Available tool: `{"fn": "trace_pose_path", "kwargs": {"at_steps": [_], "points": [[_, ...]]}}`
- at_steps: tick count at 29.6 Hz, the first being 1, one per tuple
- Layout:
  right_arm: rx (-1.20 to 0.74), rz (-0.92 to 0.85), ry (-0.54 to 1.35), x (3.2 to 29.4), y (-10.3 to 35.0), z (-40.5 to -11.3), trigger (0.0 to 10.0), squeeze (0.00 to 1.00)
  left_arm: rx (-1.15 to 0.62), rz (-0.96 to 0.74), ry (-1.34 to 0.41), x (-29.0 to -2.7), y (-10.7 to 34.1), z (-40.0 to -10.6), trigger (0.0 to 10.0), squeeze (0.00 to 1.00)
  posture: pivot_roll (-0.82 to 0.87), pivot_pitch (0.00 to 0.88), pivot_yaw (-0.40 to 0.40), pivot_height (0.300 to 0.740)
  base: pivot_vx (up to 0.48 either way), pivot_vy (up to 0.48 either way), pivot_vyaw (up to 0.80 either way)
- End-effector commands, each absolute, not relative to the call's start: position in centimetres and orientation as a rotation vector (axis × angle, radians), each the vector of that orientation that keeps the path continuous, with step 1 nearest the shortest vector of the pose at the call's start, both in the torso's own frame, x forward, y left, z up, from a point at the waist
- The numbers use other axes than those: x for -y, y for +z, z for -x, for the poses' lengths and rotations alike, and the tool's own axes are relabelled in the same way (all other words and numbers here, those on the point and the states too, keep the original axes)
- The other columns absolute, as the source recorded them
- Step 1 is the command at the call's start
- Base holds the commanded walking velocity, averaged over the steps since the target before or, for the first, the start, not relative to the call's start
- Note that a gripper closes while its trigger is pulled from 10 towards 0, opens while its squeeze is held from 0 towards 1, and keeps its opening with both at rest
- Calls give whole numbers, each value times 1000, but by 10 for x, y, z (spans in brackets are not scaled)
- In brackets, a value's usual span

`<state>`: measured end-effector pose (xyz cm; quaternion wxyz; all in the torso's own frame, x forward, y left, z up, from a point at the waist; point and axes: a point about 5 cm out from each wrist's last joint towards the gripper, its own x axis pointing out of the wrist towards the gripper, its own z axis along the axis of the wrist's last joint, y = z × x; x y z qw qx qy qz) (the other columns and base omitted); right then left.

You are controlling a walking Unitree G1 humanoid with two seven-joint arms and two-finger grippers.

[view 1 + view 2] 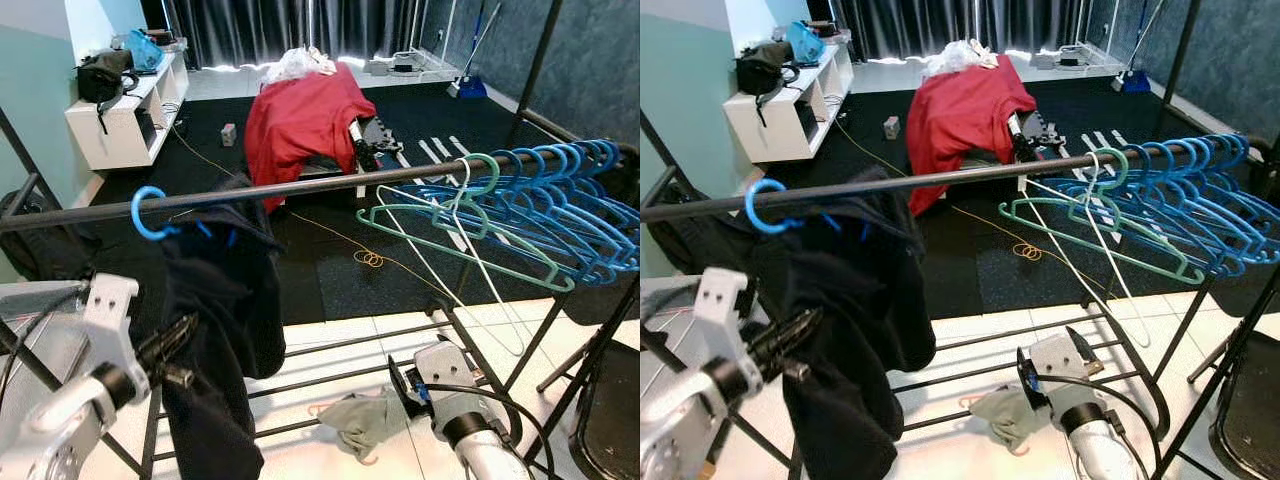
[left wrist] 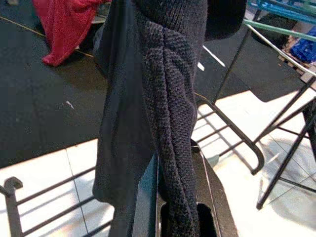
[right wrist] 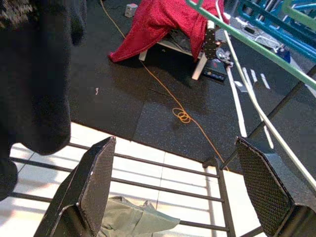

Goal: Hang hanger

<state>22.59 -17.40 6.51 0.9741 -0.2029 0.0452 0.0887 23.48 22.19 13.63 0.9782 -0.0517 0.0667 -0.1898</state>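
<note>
Across the black rail [image 1: 300, 188] of the clothes rack, a blue hanger [image 1: 150, 215] carrying a dark knitted garment [image 1: 215, 330] already has its hook over the bar, toward the robot's left. Further along to the right hang a green hanger [image 1: 470, 225], a thin white one [image 1: 455, 265] and a crowd of blue hangers [image 1: 560, 200].

As far as can be judged, the hanging itself looks done: the hook sits on the rail and the garment drops straight down. What seems left is letting go and drawing the arms clear.

Low on the left, the left gripper [image 1: 170, 350] reaches into the garment. In its wrist view the fingers [image 2: 148, 197] have a fold of the knit running down between them, so it appears to have hold of the cloth, though the fabric hides the tips and how firm the hold is cannot be made out.

Down by the rack's lower bars [image 1: 340, 375], the right gripper [image 3: 182, 182] has its jaws spread wide with nothing between them. A pale green cloth [image 1: 365, 420] lies on the white tiles just beside it.

Beyond the rack, a red cloth [image 1: 300, 120] is draped over something on the dark mat, and an orange cord [image 1: 372, 260] trails across the floor. No brand, label or writing can be read anywhere.
</note>
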Motion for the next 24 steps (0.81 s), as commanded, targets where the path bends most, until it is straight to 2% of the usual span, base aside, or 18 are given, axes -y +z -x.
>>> {"fn": "trace_pose_path", "kwargs": {"at_steps": [1,15,24], "points": [[-100,401,187,173,63,-224,10000,0,-87,93,-387,-229,146,-233,10000,0,-93,0,32,740,-386,0,0],[-100,404,187,175,64,-224,10000,0,-110,86,-404,-244,145,-221,10000,0,-100,0,31,740,-396,0,0],[-126,332,209,175,67,-233,9725,0,-110,86,-470,-233,144,-223,10000,0,-97,0,32,740,-425,0,0]]}}
